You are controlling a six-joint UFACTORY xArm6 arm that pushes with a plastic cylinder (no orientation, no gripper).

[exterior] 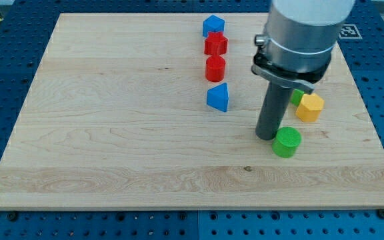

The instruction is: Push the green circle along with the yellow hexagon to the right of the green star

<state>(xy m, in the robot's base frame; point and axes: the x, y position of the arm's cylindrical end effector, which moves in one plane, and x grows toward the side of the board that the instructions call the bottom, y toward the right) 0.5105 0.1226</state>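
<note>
The green circle [287, 142] lies low on the board's right side. My tip [267, 136] stands just to its left, close to or touching it. The yellow hexagon [310, 107] lies above and to the right of the circle. The green star [297, 97] is mostly hidden behind the arm, with only a sliver showing left of the hexagon.
A blue triangle-like block [218, 97] lies left of my tip. A red cylinder [215, 68], a red block [215, 45] and a blue block [213, 27] form a column above it. The wooden board [112, 133] ends near the view's right.
</note>
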